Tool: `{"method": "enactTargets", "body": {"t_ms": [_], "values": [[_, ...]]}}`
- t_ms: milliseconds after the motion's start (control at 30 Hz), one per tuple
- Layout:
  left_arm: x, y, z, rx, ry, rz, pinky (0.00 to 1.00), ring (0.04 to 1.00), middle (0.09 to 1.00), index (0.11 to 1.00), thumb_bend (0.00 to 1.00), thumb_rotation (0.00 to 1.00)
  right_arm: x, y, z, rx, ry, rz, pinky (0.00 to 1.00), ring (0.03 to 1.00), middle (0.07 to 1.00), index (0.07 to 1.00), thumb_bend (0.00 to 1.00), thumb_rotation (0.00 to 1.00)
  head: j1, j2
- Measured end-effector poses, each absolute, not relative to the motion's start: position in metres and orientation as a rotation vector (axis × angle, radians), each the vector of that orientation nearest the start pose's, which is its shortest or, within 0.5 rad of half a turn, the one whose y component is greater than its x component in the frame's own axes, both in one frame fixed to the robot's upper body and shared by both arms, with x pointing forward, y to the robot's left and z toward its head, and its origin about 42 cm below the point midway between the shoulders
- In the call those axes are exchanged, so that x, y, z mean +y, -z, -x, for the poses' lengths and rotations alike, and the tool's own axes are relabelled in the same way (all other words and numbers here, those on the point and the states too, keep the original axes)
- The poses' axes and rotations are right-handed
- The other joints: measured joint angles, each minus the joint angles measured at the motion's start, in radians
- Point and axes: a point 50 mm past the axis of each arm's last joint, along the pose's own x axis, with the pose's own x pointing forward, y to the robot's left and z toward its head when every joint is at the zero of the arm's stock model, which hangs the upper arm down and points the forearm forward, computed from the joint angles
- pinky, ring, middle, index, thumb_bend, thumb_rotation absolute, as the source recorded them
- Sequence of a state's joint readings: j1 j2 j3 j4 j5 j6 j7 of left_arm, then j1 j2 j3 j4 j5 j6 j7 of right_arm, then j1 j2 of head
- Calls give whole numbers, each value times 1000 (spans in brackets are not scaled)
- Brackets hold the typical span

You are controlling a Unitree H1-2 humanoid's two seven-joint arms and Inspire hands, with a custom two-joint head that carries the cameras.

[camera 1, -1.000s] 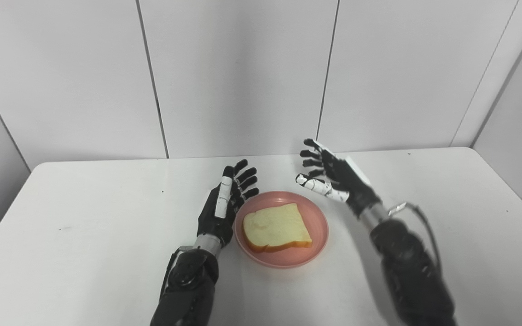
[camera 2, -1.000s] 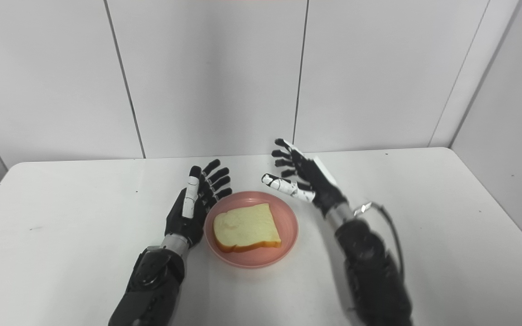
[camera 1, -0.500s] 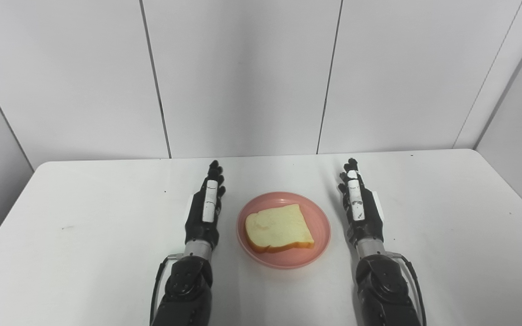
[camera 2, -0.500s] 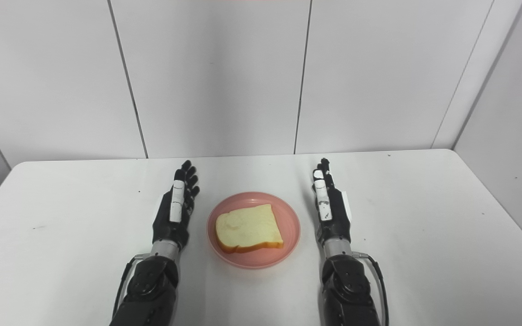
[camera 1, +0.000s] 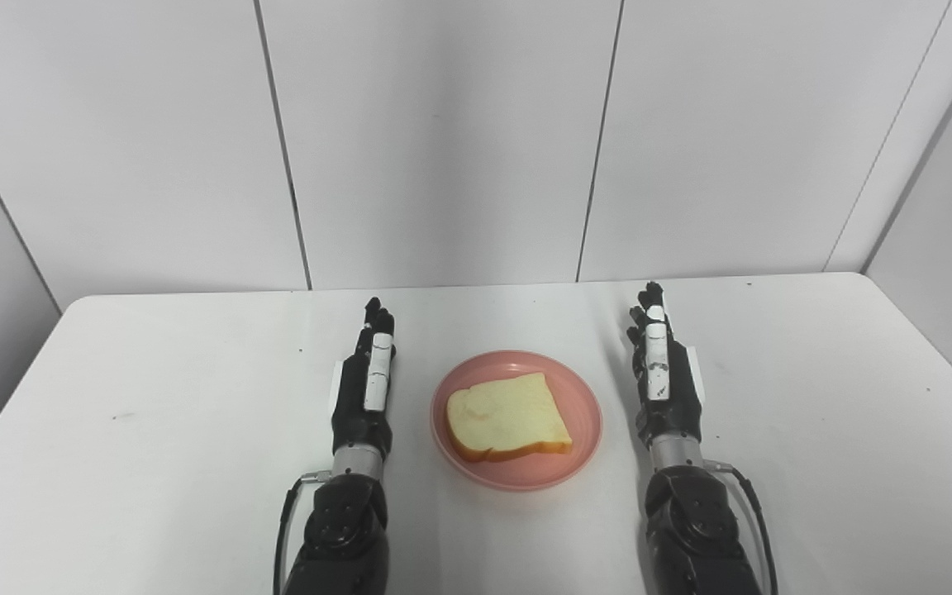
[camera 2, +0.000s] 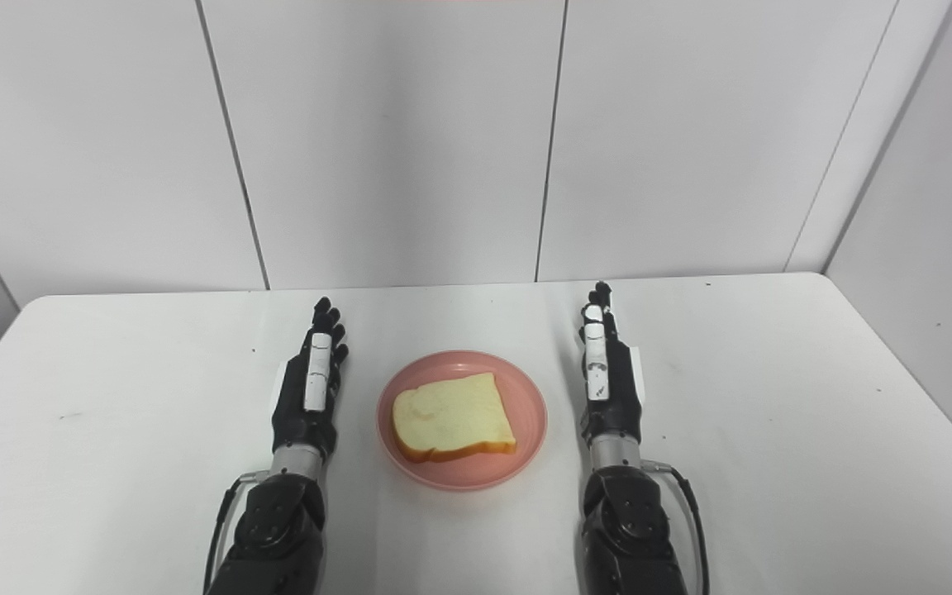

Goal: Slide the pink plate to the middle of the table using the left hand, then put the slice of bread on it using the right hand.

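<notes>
The pink plate [camera 1: 579, 442] sits near the middle of the white table, toward the front. A slice of bread [camera 1: 506, 416] lies flat on it. My left hand [camera 1: 365, 385] stands edge-on just left of the plate, fingers straight and pointing away, holding nothing. My right hand [camera 1: 662, 377] stands the same way just right of the plate, fingers straight, holding nothing. Neither hand touches the plate. The same scene shows in the right eye view, with the plate [camera 2: 532, 430] between the left hand [camera 2: 308, 387] and the right hand [camera 2: 608, 376].
The white table [camera 1: 154, 397] has rounded far corners and grey panel walls [camera 1: 443, 140] close behind and at both sides. Nothing else stands on the table.
Both hands drew back from the plate and turned edge-on with fingers straightened. The right hand came down from above the plate's far right. Plate and bread stayed put.
</notes>
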State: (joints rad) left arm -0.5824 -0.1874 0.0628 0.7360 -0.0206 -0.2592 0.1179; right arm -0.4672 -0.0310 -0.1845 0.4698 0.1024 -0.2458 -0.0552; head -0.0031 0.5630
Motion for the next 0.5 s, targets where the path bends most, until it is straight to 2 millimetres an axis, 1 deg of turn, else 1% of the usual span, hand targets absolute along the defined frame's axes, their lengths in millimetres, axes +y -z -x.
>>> {"method": "enactTargets", "body": {"t_ms": [100,300,400,500], "values": [[84,-120,-437,-52,57,180,1000,1000,1000,974,802,912,-233,-143,-427,-228,131,-122,1000,978,978,979,882,997,-2,2],[84,-120,-436,-54,55,181,1000,1000,1000,975,798,911,-232,-143,-427,-230,130,-126,984,960,961,958,836,973,2,3],[84,-120,-436,-54,54,182,1000,1000,1000,977,823,901,-232,-144,-426,-231,128,-126,983,957,954,946,836,960,2,3],[85,-120,-436,-54,53,183,1000,1000,1000,987,824,901,-232,-144,-426,-231,129,-132,983,958,956,943,841,961,2,5]]}}
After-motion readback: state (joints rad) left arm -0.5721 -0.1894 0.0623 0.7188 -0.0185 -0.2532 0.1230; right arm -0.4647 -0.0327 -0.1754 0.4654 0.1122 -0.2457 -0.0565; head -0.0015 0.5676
